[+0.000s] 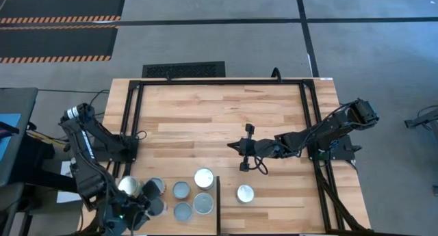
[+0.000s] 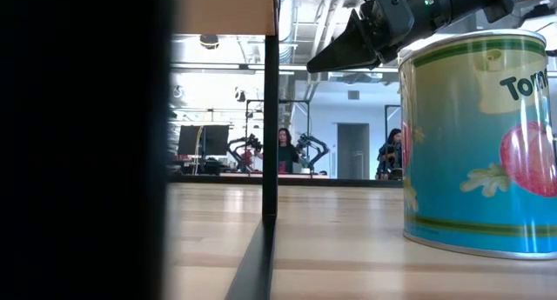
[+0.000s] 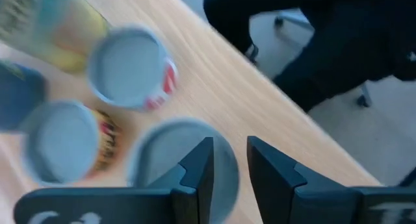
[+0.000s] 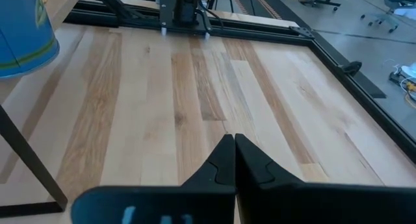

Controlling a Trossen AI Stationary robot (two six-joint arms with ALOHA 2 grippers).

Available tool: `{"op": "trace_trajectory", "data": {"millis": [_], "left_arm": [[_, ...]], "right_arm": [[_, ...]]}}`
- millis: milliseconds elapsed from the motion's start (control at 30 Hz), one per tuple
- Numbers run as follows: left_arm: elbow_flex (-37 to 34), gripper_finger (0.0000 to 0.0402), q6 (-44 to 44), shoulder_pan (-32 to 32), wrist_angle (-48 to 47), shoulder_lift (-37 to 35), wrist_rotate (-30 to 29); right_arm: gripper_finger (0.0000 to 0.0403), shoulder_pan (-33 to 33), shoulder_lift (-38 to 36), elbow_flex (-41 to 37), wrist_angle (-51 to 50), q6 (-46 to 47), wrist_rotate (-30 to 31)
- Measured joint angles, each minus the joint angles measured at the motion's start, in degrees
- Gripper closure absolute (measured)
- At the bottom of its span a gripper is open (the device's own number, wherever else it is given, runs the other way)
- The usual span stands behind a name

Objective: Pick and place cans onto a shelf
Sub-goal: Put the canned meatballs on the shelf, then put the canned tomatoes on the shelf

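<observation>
Several cans with silvery tops stand on the raised pale shelf [image 1: 198, 226] at the table's near left, among them one can [image 1: 204, 178] and another [image 1: 181, 190]. My left gripper [image 3: 231, 175] hovers over that group with its fingers a little apart, above the edge of one can's top [image 3: 162, 159]. A blue can [image 2: 479, 143] with a tomato label stands upright on the tabletop, right of the shelf's dark edge [image 1: 217, 205]. My right gripper [image 1: 243, 157] is shut and hangs over the middle of the table, touching nothing. My left gripper slants down from above, one finger [image 3: 195, 175] in front of the can's top and the other [image 3: 276, 178] past its rim. I cannot tell whether either finger touches the can. The can stands upright on the shelf.
A black frame [image 1: 205, 82] borders the tabletop at the far and side edges. The shelf's thin dark post [image 2: 271, 109] stands on the table left of the blue can. Bare planks [image 4: 208, 74] lie ahead of my right gripper. People sit in the room beyond.
</observation>
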Motion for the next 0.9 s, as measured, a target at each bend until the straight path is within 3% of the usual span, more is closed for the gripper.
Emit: {"op": "trace_trajectory", "data": {"millis": [267,467,567,767,900], "left_arm": [[3.9,0.0322,5.1,0.6,-0.2,-1.0,-2.5],[3.7,0.0372,11.5,3.7,3.2,-5.6,-2.6],[-0.2,0.0396,15.5,6.4,8.0,-10.2,-0.7],[-13.3,0.0397,22.4,15.6,20.0,-21.1,3.9],[-23.2,0.0401,25.2,23.2,29.9,-28.4,7.8]], "right_arm": [[0.0392,0.4,0.0,0.0,0.0,0.0,0.0],[0.0392,3.0,0.0,0.0,2.1,-3.3,3.1],[0.0392,4.6,-0.7,0.6,1.9,-4.5,4.5],[0.0392,8.8,-1.9,3.8,-0.7,-5.6,6.7],[0.0392,12.5,-2.1,6.4,-8.5,-3.2,8.7]]}}
